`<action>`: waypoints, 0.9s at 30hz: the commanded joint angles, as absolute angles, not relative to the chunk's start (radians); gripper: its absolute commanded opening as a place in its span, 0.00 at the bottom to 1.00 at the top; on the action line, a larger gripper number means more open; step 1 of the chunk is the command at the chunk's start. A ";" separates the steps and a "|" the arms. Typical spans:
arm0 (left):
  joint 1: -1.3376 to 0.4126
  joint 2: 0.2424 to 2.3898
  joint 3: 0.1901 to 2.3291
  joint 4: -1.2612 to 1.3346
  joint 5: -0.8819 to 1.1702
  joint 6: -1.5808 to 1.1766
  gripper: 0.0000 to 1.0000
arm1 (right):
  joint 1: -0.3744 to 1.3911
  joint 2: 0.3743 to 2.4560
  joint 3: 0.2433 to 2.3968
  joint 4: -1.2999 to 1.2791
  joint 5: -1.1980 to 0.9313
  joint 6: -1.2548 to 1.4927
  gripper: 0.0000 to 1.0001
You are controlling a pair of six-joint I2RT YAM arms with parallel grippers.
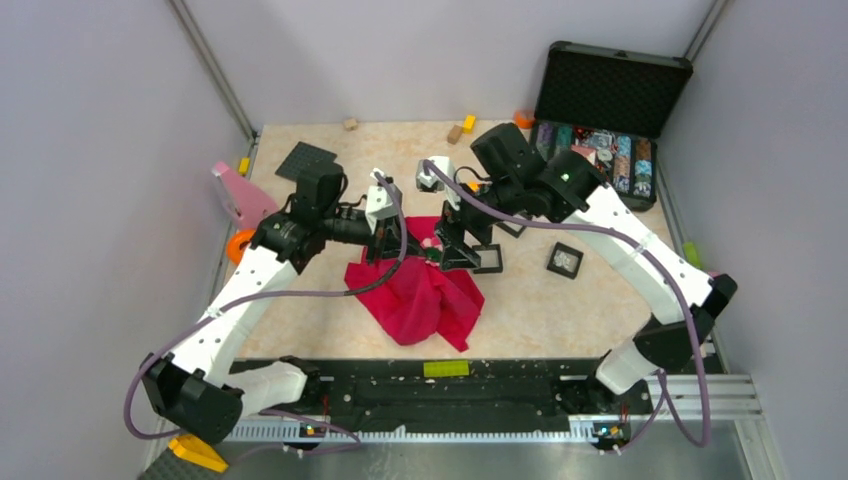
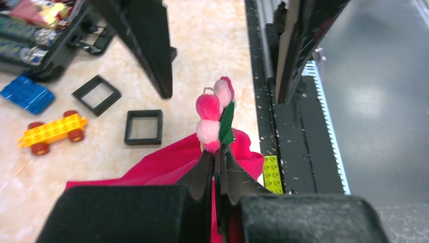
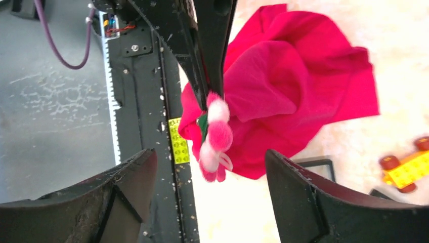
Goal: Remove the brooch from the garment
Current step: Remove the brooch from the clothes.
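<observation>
L fingers [image 2: 200, 176] hide brooch [image 2: 216, 115] base.

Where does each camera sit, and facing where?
Top external: above, behind the bases, looking down on the table; both arms show.
Left wrist: on left arm, looks along its shut fingers pinching the brooch.
Right wrist: on right arm, looks past its open fingers at the brooch.
Shared: both wrists see brooch and red garment.

Open black case [image 1: 612, 90], yellow toy car [image 2: 50, 131], blue brick [image 2: 26, 94], black square frames [image 2: 144, 127] and wooden blocks [image 1: 455, 133] on the beige worktop [image 1: 560, 310]
</observation>
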State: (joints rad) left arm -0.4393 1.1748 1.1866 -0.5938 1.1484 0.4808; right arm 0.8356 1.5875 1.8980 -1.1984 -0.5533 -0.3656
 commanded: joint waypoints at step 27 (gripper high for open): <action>-0.371 1.123 1.658 -0.154 0.534 -0.198 0.00 | 0.759 0.987 1.291 -0.215 -0.222 0.016 0.86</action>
State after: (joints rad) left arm -0.3737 1.1912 1.7798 -0.2287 0.5762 -0.0044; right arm 0.7624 1.0321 1.3121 -0.3199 -0.2096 -0.0498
